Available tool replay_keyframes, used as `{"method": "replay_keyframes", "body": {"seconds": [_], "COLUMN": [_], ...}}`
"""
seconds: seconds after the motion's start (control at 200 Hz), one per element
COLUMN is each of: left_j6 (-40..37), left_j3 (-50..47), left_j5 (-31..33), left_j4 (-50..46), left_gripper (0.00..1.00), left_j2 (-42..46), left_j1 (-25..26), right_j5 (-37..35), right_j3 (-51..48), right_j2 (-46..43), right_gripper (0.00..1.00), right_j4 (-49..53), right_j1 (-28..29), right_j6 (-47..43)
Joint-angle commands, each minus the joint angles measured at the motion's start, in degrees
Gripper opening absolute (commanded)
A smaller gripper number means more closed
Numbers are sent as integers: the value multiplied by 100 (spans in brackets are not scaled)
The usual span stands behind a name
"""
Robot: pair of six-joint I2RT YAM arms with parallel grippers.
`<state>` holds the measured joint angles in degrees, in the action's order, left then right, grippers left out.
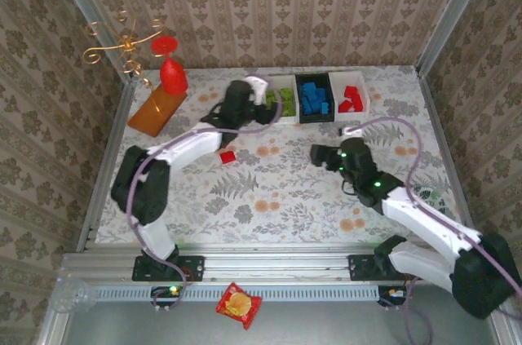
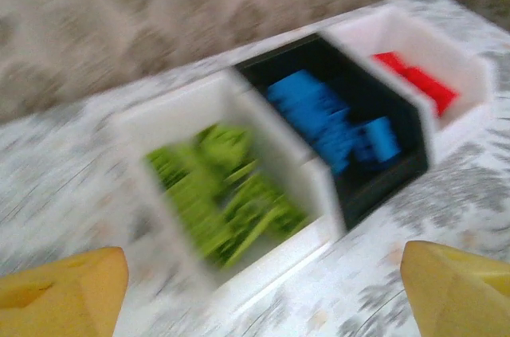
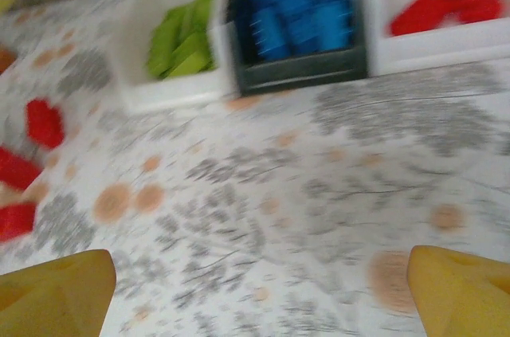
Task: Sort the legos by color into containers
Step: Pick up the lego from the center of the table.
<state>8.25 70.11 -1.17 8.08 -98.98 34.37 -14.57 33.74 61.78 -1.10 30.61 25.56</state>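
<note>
Three open plastic bins [image 1: 315, 120], white-black-white at twelve o'clock, hold lime, blue and red studded bricks [image 1: 314, 97]. Left gripper [image 2: 255, 293], wide and empty, faces the lime bin [image 2: 159, 126]. Right gripper [image 3: 255, 293], likewise, faces a loose red brick [image 1: 227, 157] at its nine o'clock, probably next.

From above and behind the arm bases we look down and toward the far wall, far enough off to take in the whole table [image 1: 269, 198] and both arms. On the left wrist we sit low and close to the containers [image 2: 381, 187], facing far and somewhat right, with the left gripper [image 2: 259, 297] at the bottom corners. On the right wrist we hang farther back over mid-table, facing far, with the right gripper [image 3: 259, 293] likewise at the bottom corners. All three views share the row of containers and the flowered tabletop just before it.
</note>
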Motion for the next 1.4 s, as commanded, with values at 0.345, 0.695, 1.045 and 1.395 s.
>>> {"method": "replay_keyframes", "body": {"seconds": [0.345,0.695,1.045,1.395], "left_j6": [1620,1781,1723,1680], "left_j3": [-1768,-2543,-2719,-2757], "left_j5": [-546,-687,-311,-439], "left_j4": [-1681,-1572,-1559,-1448], "left_gripper": [90,93,94,94], "left_j2": [2477,2995,3359,3346], "left_j1": [-1943,-2608,-2655,-2637], "right_j5": [-401,-404,-617,-290], "right_j3": [2642,4652,5830,5387], "right_j2": [4049,5952,6998,6724], "right_gripper": [95,85,72,47], "right_j4": [-726,-27,606,385], "right_j1": [2232,2351,2353,2230], "right_j6": [-409,-669,-845,-683]}}
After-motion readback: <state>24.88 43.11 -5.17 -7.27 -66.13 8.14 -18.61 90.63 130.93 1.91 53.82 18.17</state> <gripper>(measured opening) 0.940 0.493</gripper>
